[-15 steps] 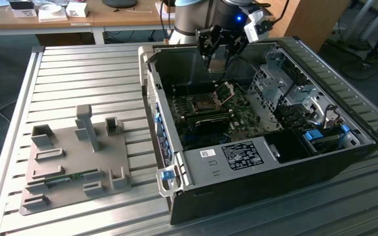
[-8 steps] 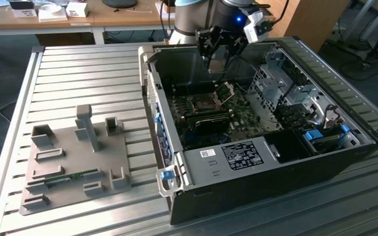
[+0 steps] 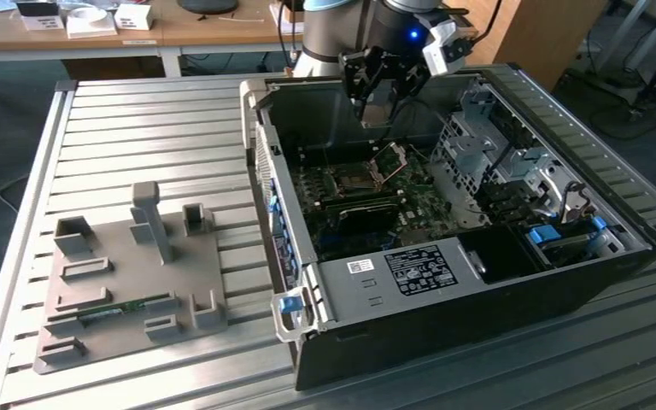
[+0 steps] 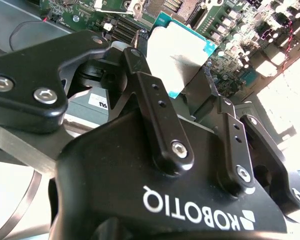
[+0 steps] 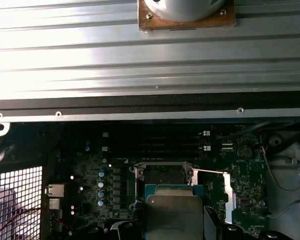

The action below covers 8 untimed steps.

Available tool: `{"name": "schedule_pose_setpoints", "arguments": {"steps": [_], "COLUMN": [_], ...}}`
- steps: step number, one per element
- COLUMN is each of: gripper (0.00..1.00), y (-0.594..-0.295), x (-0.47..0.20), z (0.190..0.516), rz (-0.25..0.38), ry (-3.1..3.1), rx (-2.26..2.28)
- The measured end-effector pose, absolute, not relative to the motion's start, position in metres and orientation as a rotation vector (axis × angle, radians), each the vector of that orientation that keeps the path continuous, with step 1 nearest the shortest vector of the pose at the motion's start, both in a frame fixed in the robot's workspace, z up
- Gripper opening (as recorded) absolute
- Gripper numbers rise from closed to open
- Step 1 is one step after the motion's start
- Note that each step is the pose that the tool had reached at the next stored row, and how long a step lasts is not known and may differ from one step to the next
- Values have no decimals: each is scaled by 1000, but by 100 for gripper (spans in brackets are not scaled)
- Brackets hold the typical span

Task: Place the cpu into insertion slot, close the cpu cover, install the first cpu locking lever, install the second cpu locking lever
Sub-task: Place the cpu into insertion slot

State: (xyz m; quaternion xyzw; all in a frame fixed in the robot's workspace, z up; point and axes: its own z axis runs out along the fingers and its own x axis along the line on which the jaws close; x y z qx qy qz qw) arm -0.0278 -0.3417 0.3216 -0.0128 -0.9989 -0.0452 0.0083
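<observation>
At the upper middle of the exterior view, the black gripper [image 3: 376, 104] pinches the flat, square, silvery cpu [image 4: 182, 55] above the metal-rimmed insertion slot [image 3: 357, 177] inside the grey case [image 3: 465, 299].

A silvery square cpu [image 4: 177, 50] edged in teal is seen against the matt black metal gripper [image 4: 171, 69]. Inside the dark grey steel computer case [image 3: 453, 325], a green circuit board [image 3: 425, 201] is shown; beside the case, a pale silver ribbed metal table [image 3: 134, 128] is marked by parallel grooves.

Glaring off the ribbed table [image 5: 140, 55], blowing out patches in the second wrist view, possibly sunlight; shadowing inside the case [image 3: 477, 325].
</observation>
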Motion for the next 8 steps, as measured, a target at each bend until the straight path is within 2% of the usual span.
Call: {"name": "schedule_pose_setpoints", "arguments": {"steps": [8], "gripper": [54], "y": [-342], "x": [-28], "z": [319], "rz": [-141], "ry": [-3121], "rx": [-40]}}
